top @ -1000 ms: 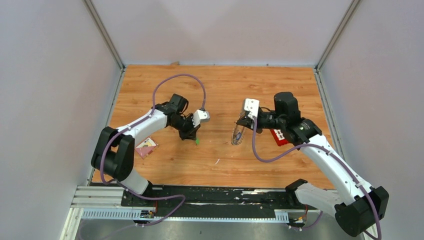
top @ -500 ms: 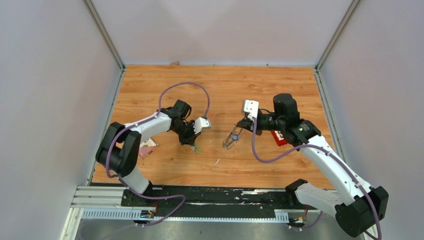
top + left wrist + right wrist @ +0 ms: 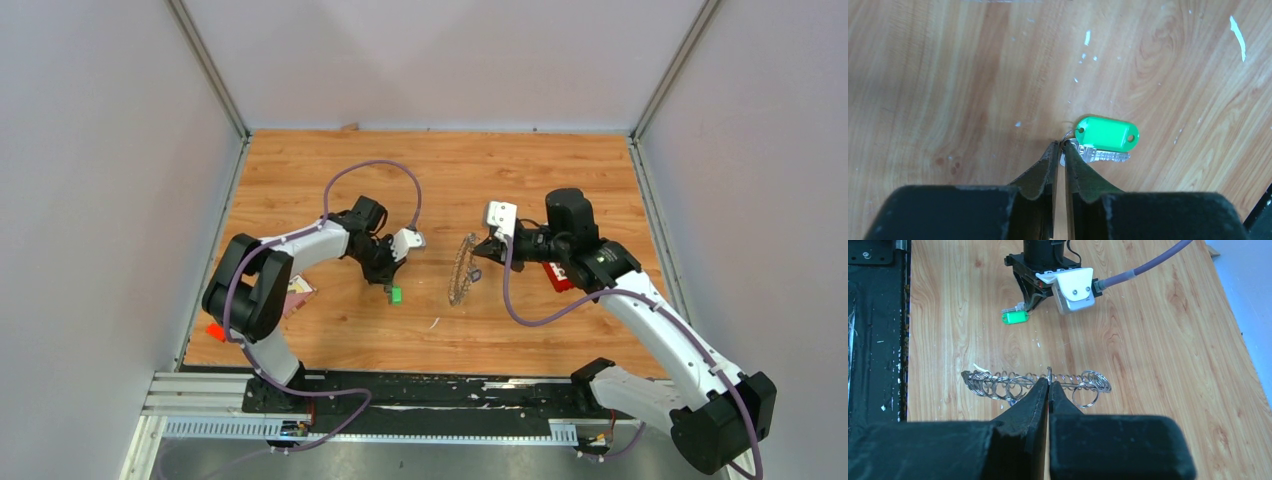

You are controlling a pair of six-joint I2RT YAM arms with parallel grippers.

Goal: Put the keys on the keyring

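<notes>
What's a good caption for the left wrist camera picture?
Left claw, slightly open, right at a green-tagged key lying on the wooden table.

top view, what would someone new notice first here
The bright green key lies on the wooden table left of centre, right at the tips of the left gripper, whose jaws stand nearly together by the key's small ring. Next comes the keyring, a bristly silver hoop held on edge near the table's middle, pinched in the shut right gripper.
</notes>
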